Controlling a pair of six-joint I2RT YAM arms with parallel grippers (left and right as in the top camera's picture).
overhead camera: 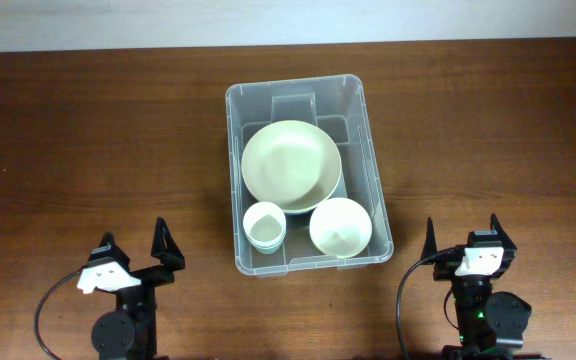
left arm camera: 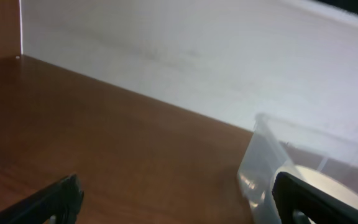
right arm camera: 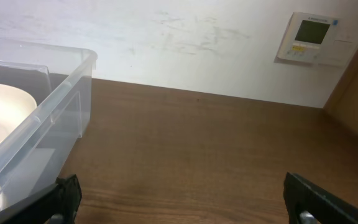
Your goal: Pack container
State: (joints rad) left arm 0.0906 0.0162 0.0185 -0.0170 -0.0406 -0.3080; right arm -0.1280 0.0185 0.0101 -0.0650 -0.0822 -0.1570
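Container (overhead camera: 293, 85) amid table (overhead camera: 88, 130) — room beside

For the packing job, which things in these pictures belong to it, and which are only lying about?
Belong to the job:
- large clear plastic rectangular container
- inside it: large pale green round bowl, small white cup, small white round bowl

Only there:
- brown wooden table
- white wall thermostat with a small screen

Black left end effector (overhead camera: 134, 238) and right end effector (overhead camera: 463, 228), pointed fingers (overhead camera: 164, 242), white wrist blocks (overhead camera: 104, 273), looping black cables (overhead camera: 41, 308).
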